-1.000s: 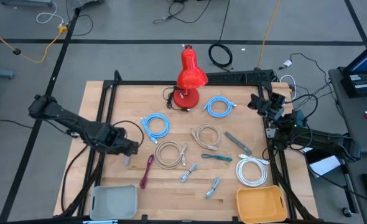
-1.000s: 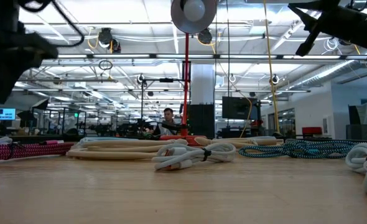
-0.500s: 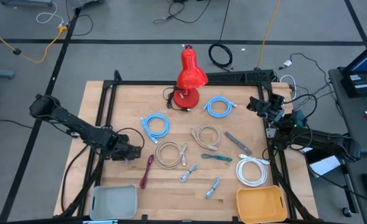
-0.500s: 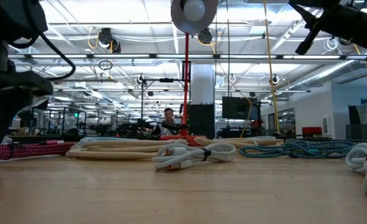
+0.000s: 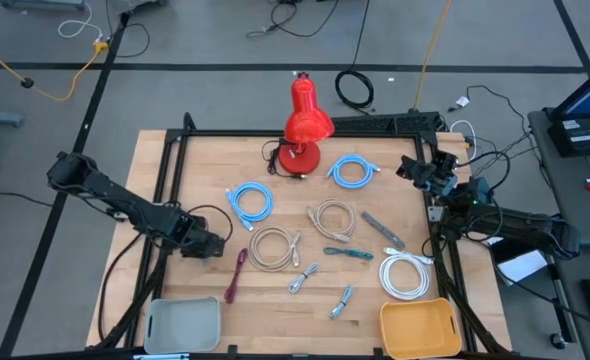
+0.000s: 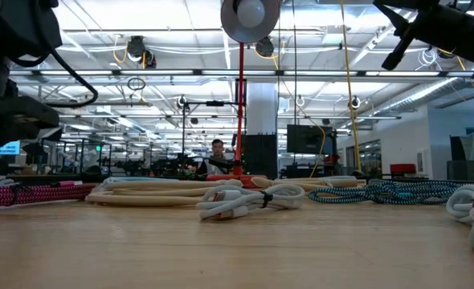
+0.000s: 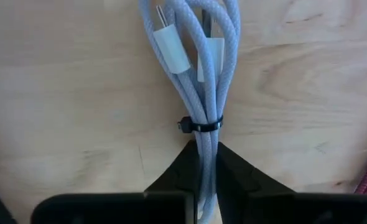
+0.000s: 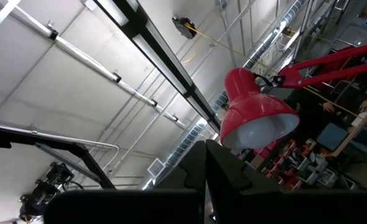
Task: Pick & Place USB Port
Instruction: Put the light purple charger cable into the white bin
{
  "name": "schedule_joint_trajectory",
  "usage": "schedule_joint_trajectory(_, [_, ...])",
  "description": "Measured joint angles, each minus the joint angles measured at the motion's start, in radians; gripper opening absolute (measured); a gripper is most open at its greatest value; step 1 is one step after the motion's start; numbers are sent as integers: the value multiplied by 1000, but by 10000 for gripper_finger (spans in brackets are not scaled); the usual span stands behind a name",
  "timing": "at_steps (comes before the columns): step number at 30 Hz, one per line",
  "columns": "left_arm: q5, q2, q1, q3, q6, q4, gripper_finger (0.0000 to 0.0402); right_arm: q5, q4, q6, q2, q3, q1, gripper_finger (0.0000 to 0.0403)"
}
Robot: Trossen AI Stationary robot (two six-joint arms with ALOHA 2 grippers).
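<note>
A pale lavender USB cable bundle [image 7: 196, 68], bound by a black tie [image 7: 199, 124], lies flat on the wooden table with its plugs [image 7: 171, 46] on top. My left gripper [image 5: 207, 246] is down on it at the table's left side and shut on it; in the high view the gripper hides the bundle. My right gripper [image 5: 407, 168] hangs shut and holding nothing, raised by the table's far right edge, facing the red lamp [image 8: 258, 112]. My left gripper pinches the bundled strands [image 7: 205, 163] between its two fingers, just past the black tie at one end of the bundle. The fingers [image 7: 185, 165] come from above, pointing down, one on each side of the strands. The bundle lies on the table.
A magenta cable [image 5: 235, 275] lies just right of my left gripper. Blue [image 5: 250, 202], beige [image 5: 273, 248], teal [image 5: 347, 254] and white [image 5: 405, 275] cables are spread over the middle. A grey bin [image 5: 183, 325] and a yellow bin [image 5: 415, 328] stand at the near edge.
My left gripper has come down and a little toward the table's near edge onto the lavender bundle, and its fingers have shut on it. The bundle has stayed on the table.
</note>
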Motion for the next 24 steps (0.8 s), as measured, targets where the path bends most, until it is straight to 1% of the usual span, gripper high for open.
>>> schedule_joint_trajectory(3, [71, -33, 0, 67, 68, -101, 25, 1, -8, -8, 0, 0, 0, 0])
schedule_joint_trajectory(7, [78, -60, -12, 193, 152, -221, 25, 2, -16, -14, 9, 0, 0, 0])
schedule_joint_trajectory(11, [72, -65, -53, 325, 231, -193, 25, 2, -15, -14, 19, 0, 0, 0])
schedule_joint_trajectory(14, [66, -39, -136, 419, 249, -113, 25, 2, -15, -15, 29, 0, -1, 0])
schedule_joint_trajectory(16, [63, -6, -205, 470, 231, -92, 25, 2, -17, -19, 35, 0, -1, 0])
schedule_joint_trajectory(20, [63, 86, -364, 552, 156, -94, 25, 2, -21, -29, 52, 0, -1, 0])
schedule_joint_trajectory(24, [60, 192, -505, 585, 32, -86, 25, 2, -22, -29, 74, 0, -1, 0])
